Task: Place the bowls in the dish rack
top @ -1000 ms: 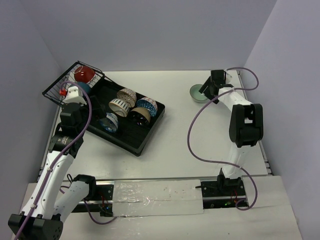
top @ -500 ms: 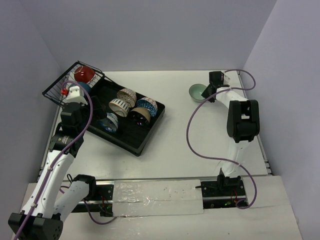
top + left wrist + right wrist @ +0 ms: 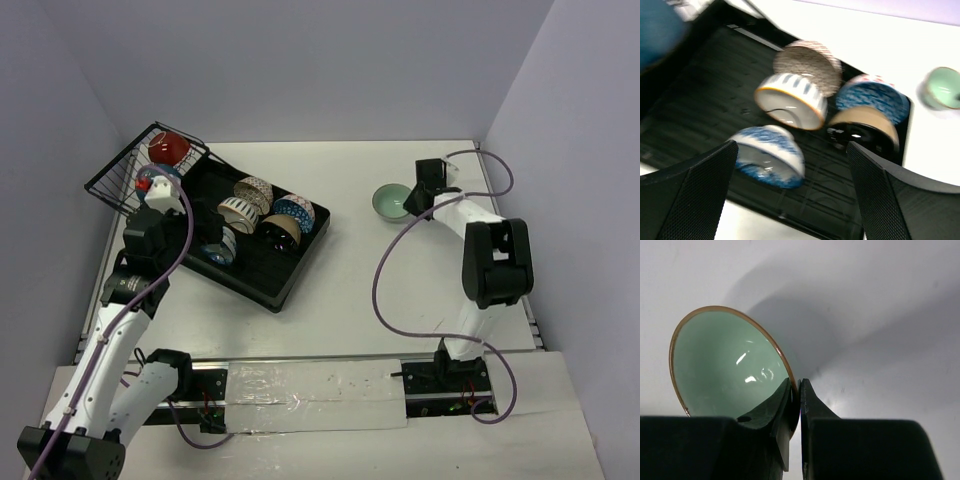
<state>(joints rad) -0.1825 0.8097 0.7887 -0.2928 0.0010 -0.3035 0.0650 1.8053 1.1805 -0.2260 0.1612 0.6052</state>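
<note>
The mint green bowl stands on the white table at the back right. My right gripper is shut on its right rim, one finger inside the bowl and one outside. The dish rack, a black ribbed tray, lies at the back left with a wire basket at its far end. Several bowls rest in the tray: lattice, striped cream, speckled blue, brown and blue-and-white. A red bowl sits in the basket. My left gripper hangs open over the tray, holding nothing.
Walls close off the table at the back and on both sides. The right arm's purple cable loops across the table in front of the mint bowl. A blurred teal bowl shows in the top left corner of the left wrist view.
My right gripper has shut on the mint bowl's rim, and bowl and gripper have shifted a little nearer. My left gripper has drawn back from the basket toward the tray.
</note>
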